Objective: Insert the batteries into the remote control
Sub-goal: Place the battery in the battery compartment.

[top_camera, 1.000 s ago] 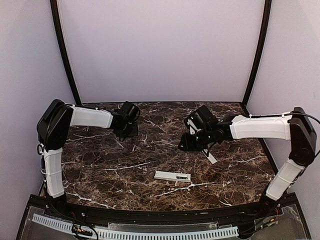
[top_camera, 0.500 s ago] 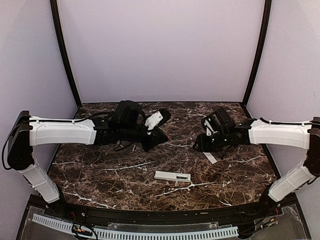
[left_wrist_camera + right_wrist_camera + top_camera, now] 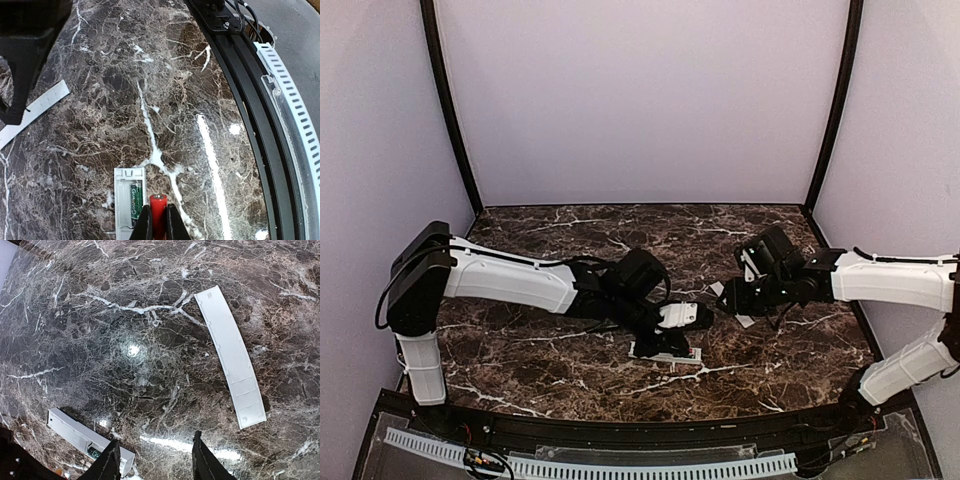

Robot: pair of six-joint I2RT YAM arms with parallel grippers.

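The white remote control (image 3: 125,210) lies on the marble with its battery bay open. A dark green battery (image 3: 134,201) sits in the bay. My left gripper (image 3: 157,210) is shut on the red-orange battery (image 3: 158,204) and holds it just right of the bay, lengthwise along the remote. In the top view the left gripper (image 3: 667,338) hangs over the remote (image 3: 686,355). My right gripper (image 3: 156,465) is open and empty above bare marble; the remote (image 3: 75,432) shows at its lower left. In the top view the right gripper (image 3: 727,300) is right of the remote.
A thin flat pale-grey strip (image 3: 231,357) lies on the marble ahead of the right gripper; it also shows in the left wrist view (image 3: 35,112) and the top view (image 3: 744,320). The table's black front rail (image 3: 250,75) runs near the remote.
The left arm has swung from the back left to the table's middle and come over the remote with the red-orange battery. The right gripper has shifted a little right and nearer.
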